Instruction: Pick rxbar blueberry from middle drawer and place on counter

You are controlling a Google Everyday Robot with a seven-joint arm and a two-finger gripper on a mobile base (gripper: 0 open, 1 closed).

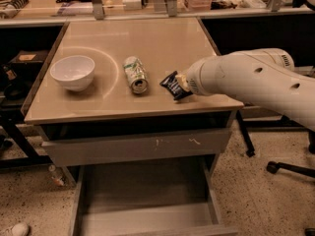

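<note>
The rxbar blueberry [172, 86], a small dark wrapped bar, sits tilted at the tip of my white arm, over the right part of the beige counter [162, 41]. My gripper [181, 82] is opening at its right end, with the fingers mostly hidden behind the arm. The bar is low over the counter; I cannot tell whether it touches it. The middle drawer [147, 193] stands pulled open below, and its grey floor is bare.
A crushed green-white can [135, 74] lies just left of the bar. A white bowl [73, 72] stands at the counter's left. A closed drawer front with pale scratches [133, 146] is under the counter. An office chair base [290, 168] stands at right.
</note>
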